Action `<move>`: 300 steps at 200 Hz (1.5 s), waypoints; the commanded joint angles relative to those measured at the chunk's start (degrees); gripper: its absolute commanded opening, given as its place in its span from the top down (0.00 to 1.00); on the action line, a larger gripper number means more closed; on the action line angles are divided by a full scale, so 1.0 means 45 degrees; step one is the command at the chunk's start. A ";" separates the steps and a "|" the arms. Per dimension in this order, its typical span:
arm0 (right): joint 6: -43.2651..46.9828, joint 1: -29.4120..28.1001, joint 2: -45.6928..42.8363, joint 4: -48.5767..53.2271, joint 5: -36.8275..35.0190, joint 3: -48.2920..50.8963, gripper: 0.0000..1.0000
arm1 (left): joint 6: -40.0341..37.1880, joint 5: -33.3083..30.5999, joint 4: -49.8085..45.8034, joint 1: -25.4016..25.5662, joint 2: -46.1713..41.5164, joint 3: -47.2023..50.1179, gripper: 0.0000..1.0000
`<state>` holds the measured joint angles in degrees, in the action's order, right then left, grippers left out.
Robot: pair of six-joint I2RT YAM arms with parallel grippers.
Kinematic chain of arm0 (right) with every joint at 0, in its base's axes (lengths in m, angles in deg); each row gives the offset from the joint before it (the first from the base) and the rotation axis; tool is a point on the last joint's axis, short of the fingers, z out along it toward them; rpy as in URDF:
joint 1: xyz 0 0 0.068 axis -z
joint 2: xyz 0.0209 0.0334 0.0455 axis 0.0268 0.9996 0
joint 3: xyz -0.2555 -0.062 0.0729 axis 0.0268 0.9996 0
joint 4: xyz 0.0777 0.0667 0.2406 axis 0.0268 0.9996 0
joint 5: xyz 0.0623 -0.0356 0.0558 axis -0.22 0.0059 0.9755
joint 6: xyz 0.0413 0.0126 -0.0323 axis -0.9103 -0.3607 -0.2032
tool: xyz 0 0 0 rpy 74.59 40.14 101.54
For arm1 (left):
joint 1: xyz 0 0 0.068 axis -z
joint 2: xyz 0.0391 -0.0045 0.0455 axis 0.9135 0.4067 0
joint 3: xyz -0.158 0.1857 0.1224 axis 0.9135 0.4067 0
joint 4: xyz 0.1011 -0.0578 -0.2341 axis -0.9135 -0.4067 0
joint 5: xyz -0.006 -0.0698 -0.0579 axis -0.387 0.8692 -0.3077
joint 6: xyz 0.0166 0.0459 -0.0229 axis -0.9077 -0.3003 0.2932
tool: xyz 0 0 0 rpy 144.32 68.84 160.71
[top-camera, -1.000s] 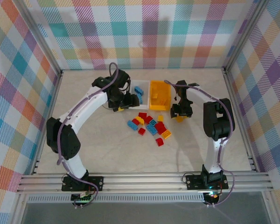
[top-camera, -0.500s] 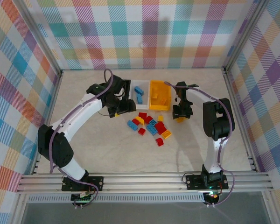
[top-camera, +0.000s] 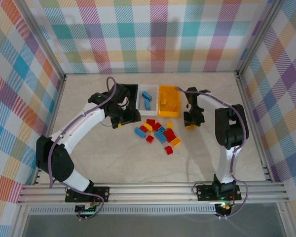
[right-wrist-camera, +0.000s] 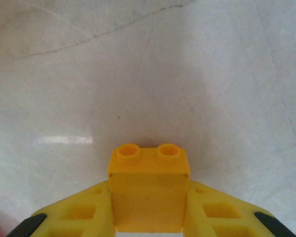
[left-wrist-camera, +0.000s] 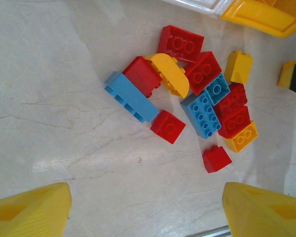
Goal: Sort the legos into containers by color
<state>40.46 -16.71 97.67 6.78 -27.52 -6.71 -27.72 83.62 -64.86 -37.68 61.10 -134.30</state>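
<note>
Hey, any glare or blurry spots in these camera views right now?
Left wrist: a pale glare streak on the table lower left of the sharp lego pile; the yellow fingertips at the bottom edge are soft. Right wrist: a glare patch left of the gripped yellow brick, which is in focus. Top external: even light, faint soft shadows on the table, no blur.

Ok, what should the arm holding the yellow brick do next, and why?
Probably lift it over the yellow bin: the right gripper is shut on a yellow brick, above bare table, and that bin stands close by.
</note>
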 commanded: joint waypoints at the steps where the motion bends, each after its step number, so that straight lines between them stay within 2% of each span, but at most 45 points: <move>1: -0.0684 -0.0045 -0.1431 0.1082 0.0462 -0.0862 0.70 | -0.0214 0.0202 -0.0050 -0.0112 -0.0505 0.0367 0.19; 22: -0.1260 -0.0063 -0.2290 0.1233 0.1482 -0.1688 0.70 | -0.0369 0.0128 -0.0075 -0.0103 -0.0817 0.0882 0.19; 40: -0.1525 -0.0064 -0.2185 0.1312 0.2316 -0.2762 0.69 | -0.0357 0.0386 0.0172 -0.0120 -0.1149 0.1601 0.17; 85: -0.1822 -0.0120 0.0063 0.1757 0.3200 -0.5959 0.69 | 0.0261 0.0964 0.0970 0.0217 -0.1518 0.3310 0.16; 157: -0.1796 -0.0589 0.3204 0.2173 0.3810 -0.9403 0.68 | 0.0761 0.0709 0.1498 0.0456 -0.1209 0.3974 0.16; 213: -0.1533 -0.0591 0.3551 0.2602 0.3993 -1.0199 0.49 | 0.1519 0.0908 0.2189 0.0436 0.0877 0.2713 0.21; 236: -0.1483 -0.0581 0.3025 0.2869 0.3985 -1.0016 0.46 | 0.1774 0.0895 0.2399 0.0446 0.2012 0.2083 0.24; 252: -0.1585 -0.0577 0.2186 0.2656 0.4130 -0.9097 0.46 | 0.1916 0.0903 0.2585 0.0446 0.2646 0.1749 0.26; 300: -0.2164 -0.0674 -0.1354 0.1195 0.4905 -0.4357 0.45 | 0.2081 0.0654 0.2799 0.0426 0.4296 0.0560 0.30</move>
<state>32.55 -19.31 99.57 14.54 -8.59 -32.82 -19.45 87.01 -52.78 -35.78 77.72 -128.51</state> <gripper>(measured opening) 0.545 0.713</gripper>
